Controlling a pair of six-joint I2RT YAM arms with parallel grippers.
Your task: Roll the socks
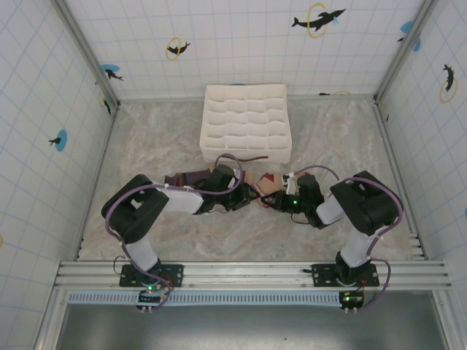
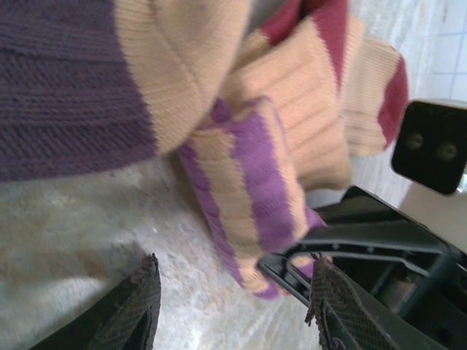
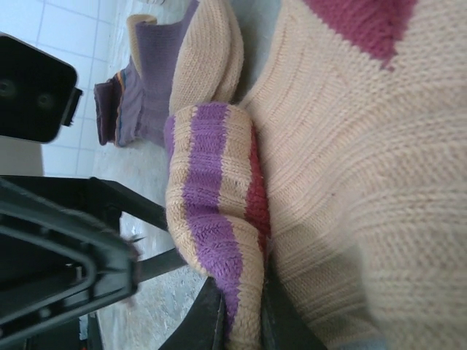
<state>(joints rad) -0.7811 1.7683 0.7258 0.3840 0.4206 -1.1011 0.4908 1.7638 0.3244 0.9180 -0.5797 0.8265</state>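
Note:
The dark purple sock (image 1: 191,177) (image 2: 66,87) with its tan heel (image 2: 182,65) and the beige sock (image 1: 268,182) (image 3: 365,189) with dark red patches lie side by side in front of the box. My right gripper (image 1: 277,198) (image 3: 241,292) is shut on a purple-and-tan striped cuff (image 3: 211,219), with a red edge pinched in beside it. My left gripper (image 1: 246,197) (image 2: 236,266) is open low over the table. The striped cuff (image 2: 248,197) reaches down between its fingertips. The two grippers nearly touch.
A white gridded organiser box (image 1: 246,120) stands behind the socks. Marbled table (image 1: 146,138) stretches to both sides. Tiled walls enclose it on three sides. The black body of the right gripper (image 2: 379,240) sits close to my left fingers.

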